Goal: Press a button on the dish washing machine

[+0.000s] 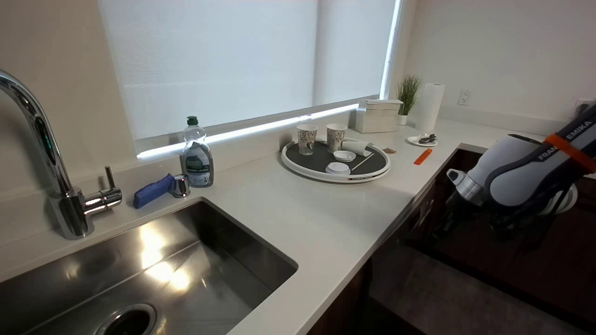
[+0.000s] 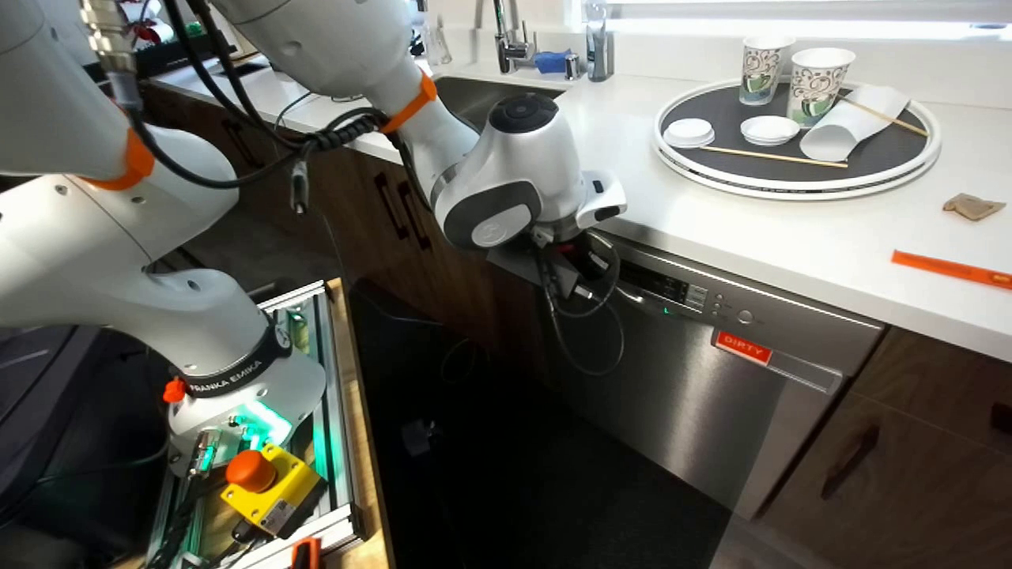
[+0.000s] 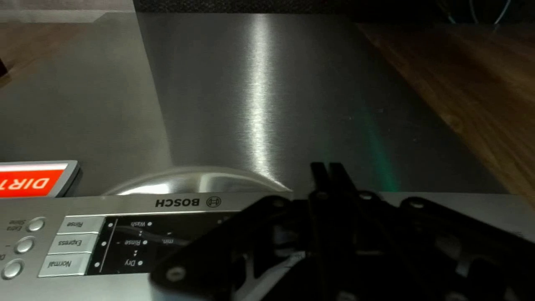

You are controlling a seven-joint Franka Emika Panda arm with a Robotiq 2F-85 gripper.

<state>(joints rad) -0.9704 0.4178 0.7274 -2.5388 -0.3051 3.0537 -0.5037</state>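
Gripper near dishwasher, fingertips together, holding nothing; contact with control panel hard to judge.

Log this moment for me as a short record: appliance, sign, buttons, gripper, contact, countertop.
appliance: Bosch dishwasher, stainless front
sign: red DIRTY label
buttons: Rinse button, Express button, Normal button, three small round buttons
gripper: jaws together, nothing visibly held; right of these buttons in the wrist view
contact: whether it touches the dishwasher cannot be told
countertop: round tray with two patterned cups; orange strip nearby
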